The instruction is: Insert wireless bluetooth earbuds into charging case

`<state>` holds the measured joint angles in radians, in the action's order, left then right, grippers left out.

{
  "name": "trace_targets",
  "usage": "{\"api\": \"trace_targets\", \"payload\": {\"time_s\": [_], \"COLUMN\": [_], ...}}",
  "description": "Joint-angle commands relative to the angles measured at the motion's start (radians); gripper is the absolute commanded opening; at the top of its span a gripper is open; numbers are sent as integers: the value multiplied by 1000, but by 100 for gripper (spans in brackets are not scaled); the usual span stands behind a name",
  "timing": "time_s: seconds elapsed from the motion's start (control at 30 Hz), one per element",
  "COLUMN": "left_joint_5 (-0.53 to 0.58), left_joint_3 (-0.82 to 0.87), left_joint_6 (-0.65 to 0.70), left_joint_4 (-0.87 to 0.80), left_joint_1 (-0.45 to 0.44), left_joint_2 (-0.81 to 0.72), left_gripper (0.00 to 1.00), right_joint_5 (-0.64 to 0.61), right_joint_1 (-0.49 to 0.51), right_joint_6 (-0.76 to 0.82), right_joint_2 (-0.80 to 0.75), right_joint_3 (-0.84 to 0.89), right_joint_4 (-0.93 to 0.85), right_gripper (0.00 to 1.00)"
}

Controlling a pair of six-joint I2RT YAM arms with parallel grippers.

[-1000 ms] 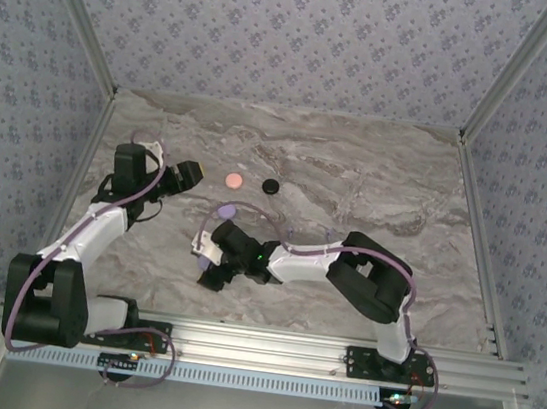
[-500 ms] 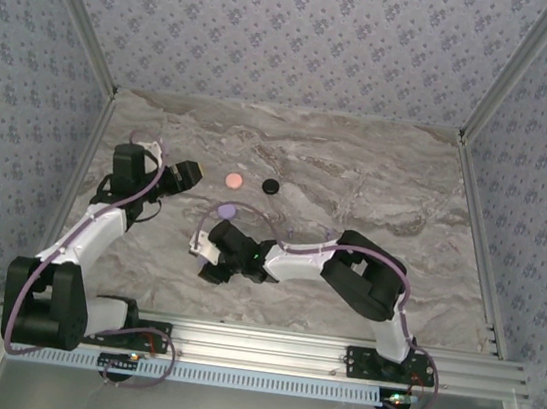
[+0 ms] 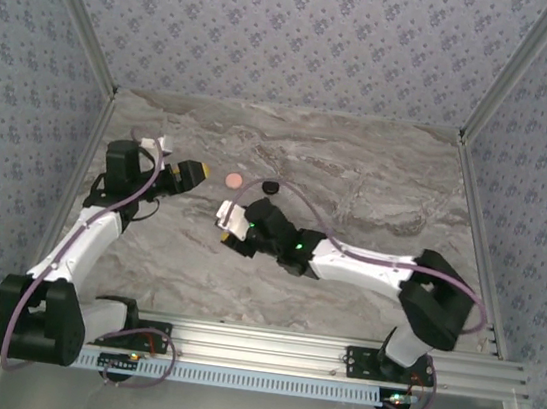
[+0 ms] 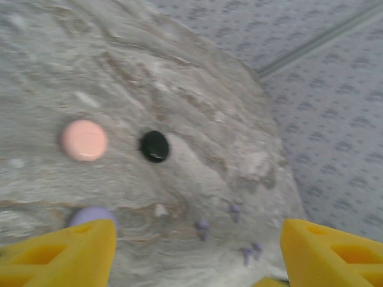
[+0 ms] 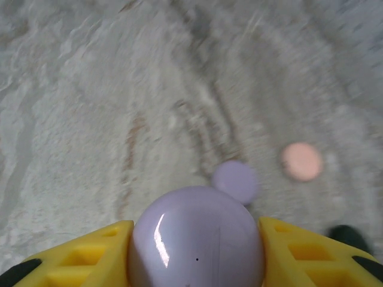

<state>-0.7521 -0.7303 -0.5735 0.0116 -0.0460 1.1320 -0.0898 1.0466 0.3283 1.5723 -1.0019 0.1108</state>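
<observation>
**A:** Starting with the left gripper [image 3: 193, 171]: its yellow fingers [image 4: 66, 257] stand wide apart with nothing between them.

**B:** And just ahead of those tips are the lavender earbuds [image 4: 202, 226]. Four tiny specks lie loose on the marbled table [image 4: 179, 72], touching neither finger. In the left wrist view they sit nearer the finger on the right side.

**A:** Can you make out their stems?

**B:** No, they're too small and blurred. They're pale purple and far smaller than the round cases.

**A:** Where are the cases?

**B:** Farther out beyond the fingertips, a pink case [image 4: 84, 140] and a black case [image 4: 154, 146] sit side by side, near each other but apart. A lavender disc [image 4: 90, 215] peeks over the tip of the other finger.

**A:** Any lettering on them?

**B:** It's all too soft to read.

**A:** And the right gripper [image 3: 230, 229]?

**B:** It's clamped on a lavender case [image 5: 196, 236], a glossy round dome that touches both yellow pads [image 5: 90, 251] and fills the gap. The lavender disc lies on the table just past it, and the pink case is farther off to one side.
</observation>
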Motion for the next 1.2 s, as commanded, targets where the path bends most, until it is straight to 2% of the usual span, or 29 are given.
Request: {"api": "trace_targets", "payload": {"time_s": [0.0, 0.23, 0.5, 1.07, 1.17], "left_joint_5": [-230, -337, -336, -325, -329], "left_joint_3": [-58, -93, -141, -169, -169], "left_joint_6": [-35, 14, 44, 72, 75], "left_joint_4": [69, 94, 85, 72, 78], "left_joint_1": [-15, -134, -249, -310, -318], "left_joint_2": [-37, -64, -50, 28, 34], "left_gripper": [72, 73, 74, 74, 72], "right_joint_5": [-67, -102, -121, -86, -68], "right_joint_1": [-37, -46, -47, -54, -56], "right_joint_6": [105, 199, 295, 298, 290], "right_joint_2": [-122, -250, -280, -330, -333], "right_joint_3": [33, 19, -14, -13, -15], "right_joint_4": [-8, -7, -8, 21, 18], "right_gripper": [46, 46, 46, 47, 47]}}
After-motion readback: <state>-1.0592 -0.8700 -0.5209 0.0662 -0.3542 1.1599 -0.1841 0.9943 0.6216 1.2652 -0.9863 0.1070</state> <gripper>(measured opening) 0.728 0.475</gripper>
